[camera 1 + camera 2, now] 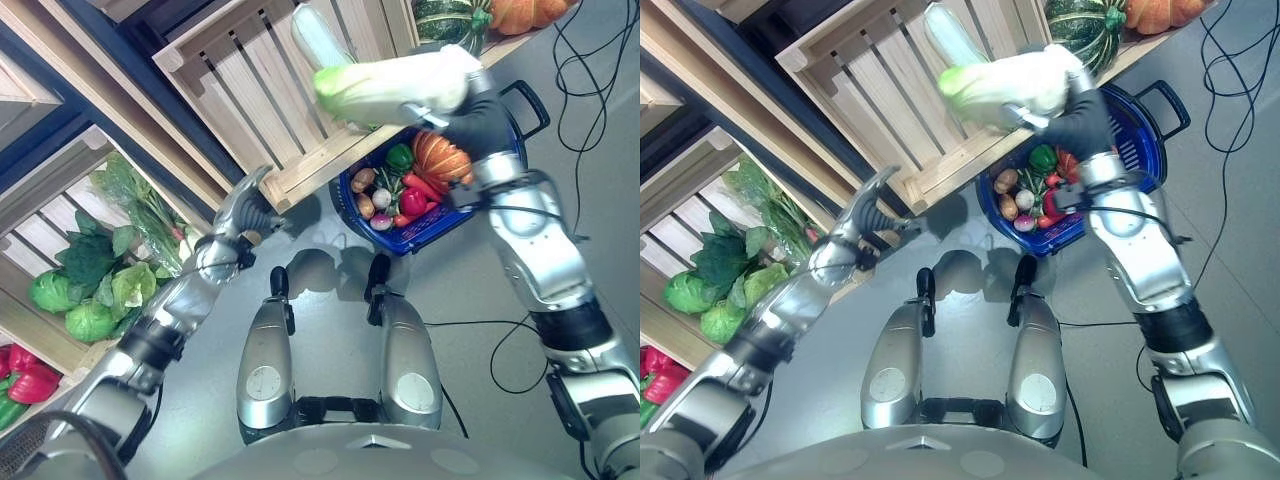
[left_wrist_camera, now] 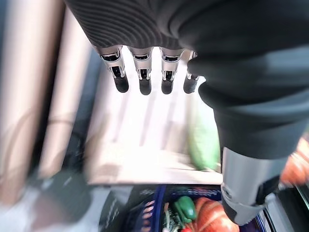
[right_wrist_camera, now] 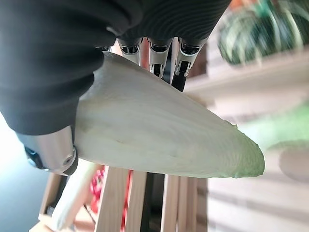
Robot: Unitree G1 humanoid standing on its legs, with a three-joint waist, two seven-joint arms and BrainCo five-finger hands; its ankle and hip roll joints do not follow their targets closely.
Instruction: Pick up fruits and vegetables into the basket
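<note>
Right wrist view pretty much settles what you've got: your right hand (image 3: 48, 82) has its fingers and thumb wrapped round a napa cabbage (image 3: 164, 140), white stalk end in the palm and the green leafy tip sticking out past the fingers. From the head camera that cabbage (image 1: 395, 85) is up in the air in front of the wooden crate shelf (image 1: 260, 90), above and a bit to the left of the blue basket (image 1: 515, 150) on the floor.

So you're well into this one, I'd say. The basket already has a decent pile: a small orange pumpkin (image 1: 440, 155), a green pepper (image 1: 400, 155), a red pepper (image 1: 413, 200), what look like potatoes (image 1: 364, 180) and a couple of small roundish things I can't tell apart. The cabbage is picked but not dropped yet, so that's the step in hand.

Plenty left on the shelves too: leafy greens (image 1: 130, 200), round green cabbages (image 1: 60, 290), red peppers (image 1: 30, 375) at the lower left, and a striped green squash (image 1: 445, 18) up top.

Your left hand (image 1: 245, 205) is moving beside the crate's lower corner, fingers straight and loose, holding nothing.
</note>
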